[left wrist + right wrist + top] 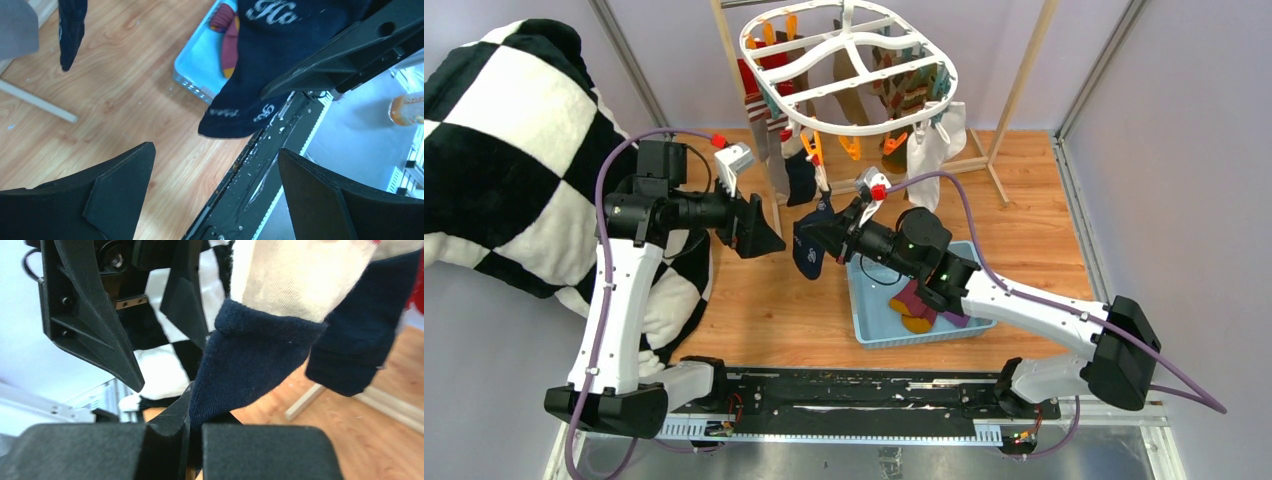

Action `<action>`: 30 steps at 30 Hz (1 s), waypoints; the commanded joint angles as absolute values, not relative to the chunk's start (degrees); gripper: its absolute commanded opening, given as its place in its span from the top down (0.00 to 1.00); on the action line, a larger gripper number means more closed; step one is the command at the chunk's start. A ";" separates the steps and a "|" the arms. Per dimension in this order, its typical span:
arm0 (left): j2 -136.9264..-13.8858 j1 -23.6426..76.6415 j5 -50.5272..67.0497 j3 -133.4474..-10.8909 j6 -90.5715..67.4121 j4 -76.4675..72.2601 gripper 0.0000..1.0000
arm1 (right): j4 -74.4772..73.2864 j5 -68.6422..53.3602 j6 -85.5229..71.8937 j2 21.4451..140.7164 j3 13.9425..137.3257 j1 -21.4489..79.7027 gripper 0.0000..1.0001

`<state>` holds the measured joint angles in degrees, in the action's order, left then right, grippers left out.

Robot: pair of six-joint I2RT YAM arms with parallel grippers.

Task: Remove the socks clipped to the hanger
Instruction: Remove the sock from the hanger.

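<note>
Now, I had right jaws clamped on navy sock hanging under near rim of hanger, gripped low to tug it free, I judged. Left jaws wide, empty, just beside. Blue bin near for drop.

White oval hanger, socks clipped beneath; navy sock pinched in right tool.

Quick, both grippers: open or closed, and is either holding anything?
Left gripper: open, holding nothing.
Right gripper: closed on the navy sock.
</note>
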<state>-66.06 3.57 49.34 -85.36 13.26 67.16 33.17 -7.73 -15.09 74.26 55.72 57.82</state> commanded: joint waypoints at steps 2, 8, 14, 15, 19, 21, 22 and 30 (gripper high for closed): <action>-66.70 7.14 53.50 -84.59 16.39 67.85 0.00 | 35.74 -16.79 -25.86 71.91 54.11 56.75 0.99; -67.18 10.54 58.54 -83.08 19.03 67.85 0.00 | 41.63 -21.20 -34.94 70.04 51.76 55.82 0.98; -68.06 13.94 62.66 -82.68 19.98 67.90 0.00 | 45.25 -22.15 -40.17 69.74 49.88 55.77 0.96; -68.44 14.42 63.01 -82.78 19.94 67.93 0.00 | 45.53 -22.37 -40.55 69.91 49.96 55.78 0.96; -70.11 15.41 64.85 -83.01 19.91 67.94 0.02 | 46.92 -23.10 -41.93 70.42 50.42 55.82 0.95; -70.57 15.99 65.61 -82.89 19.63 67.94 0.11 | 46.89 -23.09 -42.05 70.28 50.70 55.77 0.94; -70.66 16.22 65.72 -82.75 19.41 67.94 0.17 | 46.65 -22.89 -41.91 70.04 50.71 55.81 0.93; -70.03 16.30 62.55 -82.46 19.49 68.03 0.95 | 41.76 -15.85 -39.55 66.10 48.63 55.72 0.57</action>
